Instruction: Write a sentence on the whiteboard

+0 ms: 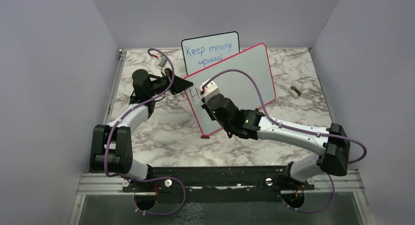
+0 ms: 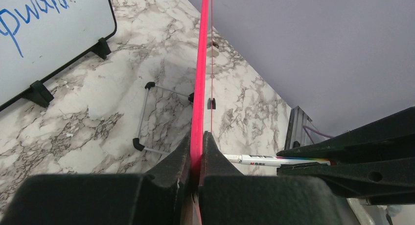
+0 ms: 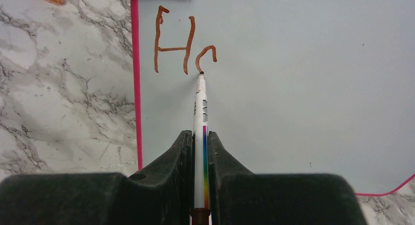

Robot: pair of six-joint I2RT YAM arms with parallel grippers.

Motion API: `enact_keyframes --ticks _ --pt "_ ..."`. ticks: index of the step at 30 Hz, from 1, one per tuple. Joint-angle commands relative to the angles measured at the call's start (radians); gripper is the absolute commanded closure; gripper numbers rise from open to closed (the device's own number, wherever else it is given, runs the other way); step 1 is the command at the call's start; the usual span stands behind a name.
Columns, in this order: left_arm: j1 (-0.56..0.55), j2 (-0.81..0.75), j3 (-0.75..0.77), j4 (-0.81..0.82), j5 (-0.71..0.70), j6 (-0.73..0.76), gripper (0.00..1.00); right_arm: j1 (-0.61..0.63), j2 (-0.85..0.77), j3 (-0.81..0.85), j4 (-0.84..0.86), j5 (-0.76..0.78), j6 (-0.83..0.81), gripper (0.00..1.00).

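Top external view shows a grey-veined white marble table (image 1: 161, 132) closed in by plain lavender walls (image 1: 49, 88) on the left, back and right, with a metal rail (image 1: 220, 178) along its near edge where the two arms are bolted. Two boards are on the table. The whiteboard (image 1: 244, 73), pink-red framed with rounded corners, sits near the middle, turned at a slant. A smaller black-framed board (image 1: 210, 51) with blue writing stands just behind the whiteboard, its lower right part covered by it. One small pale object (image 1: 294, 92), too small to identify, lies on the marble to the right of the whiteboard, well apart from it. One thin wire stand (image 2: 147, 115) with black corner caps lies on the marble beside the whiteboard's back. The left gripper (image 2: 196, 151) is clamped on the whiteboard's frame at its left edge, one finger on each face. The right gripper (image 3: 199, 142) is closed around one white marker (image 3: 200, 102) with a rainbow stripe, and the marker's tip touches the whiteboard's face near its upper left corner. The sentence (image 3: 181, 44) so far is a brownish-red "H" and one curved stroke beside it, just inside the whiteboard's left frame, with the tip at the lower end of that curve.
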Motion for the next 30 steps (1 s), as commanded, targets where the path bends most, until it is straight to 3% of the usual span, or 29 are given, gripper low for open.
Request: enact_keyframes --ticks 1,30 --pt "-0.011 0.021 -0.008 -0.026 0.007 0.050 1.00 -0.006 -0.023 -0.017 0.011 0.055 0.001 0.99" --pt "-0.011 0.021 -0.005 -0.028 0.011 0.049 1.00 -0.018 -0.018 -0.006 0.094 0.052 -0.024 0.99"
